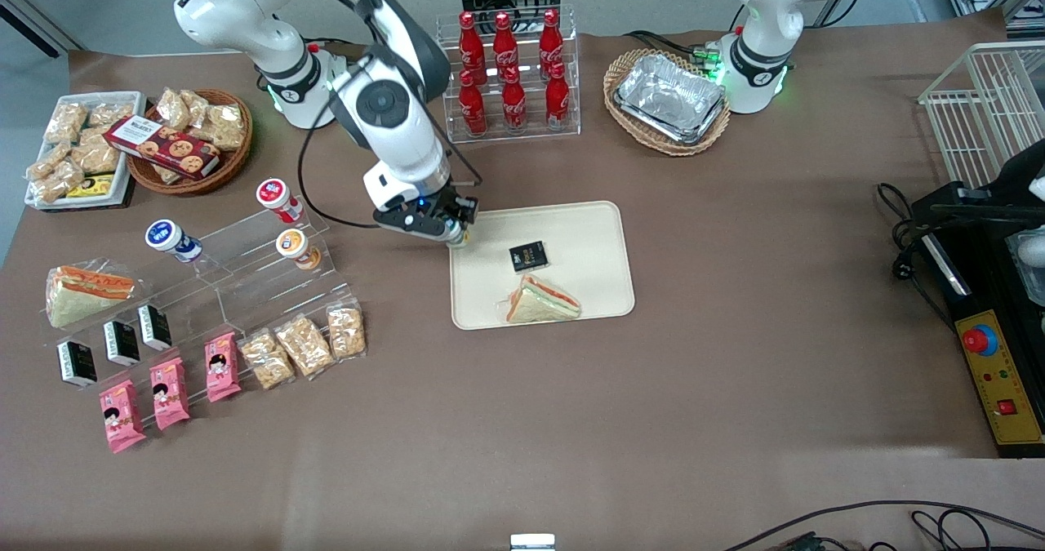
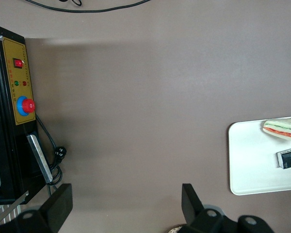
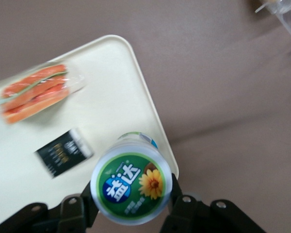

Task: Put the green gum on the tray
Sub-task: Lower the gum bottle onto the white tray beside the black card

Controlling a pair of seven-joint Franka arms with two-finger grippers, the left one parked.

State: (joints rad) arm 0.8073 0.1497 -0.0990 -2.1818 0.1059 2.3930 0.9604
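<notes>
Front view, centre of the frame: the gripper (image 1: 453, 231) hangs over the tray's (image 1: 600, 233) corner nearest the working arm's end of the desk (image 1: 571, 420). Its fingers (image 3: 77, 208) are clamped on the gum (image 3: 131, 187), a small cylindrical bottle gripped by its sides. The wrist view looks down on the bottle's round lid, which is white at the edge with a green face bearing white characters and a yellow flower. The bottle sits above the tray's rounded corner, partly over the tray and partly over the brown desk; whether it touches the tray cannot be told.

The tray is a flat cream plastic rectangle with rounded corners and a low rim. On it lie a small black packet (image 1: 528, 256) with gold print, near the middle, and a triangular sandwich (image 1: 542, 300) in clear wrap, nearer the front camera, showing orange and green layers.

Left part of the front view: a clear stepped acrylic stand (image 1: 245, 265) carries a red-lidded bottle (image 1: 278, 199), a blue-lidded bottle (image 1: 172, 240) and an orange-lidded bottle (image 1: 296, 248). Nearer the camera lie pink packets (image 1: 170, 391) and clear bags of puffed snacks (image 1: 304, 344).

Upper centre of the front view: red cola bottles (image 1: 508, 72) stand in a clear rack. Beside it, a wicker basket (image 1: 667, 102) holds crinkled silver foil trays.
</notes>
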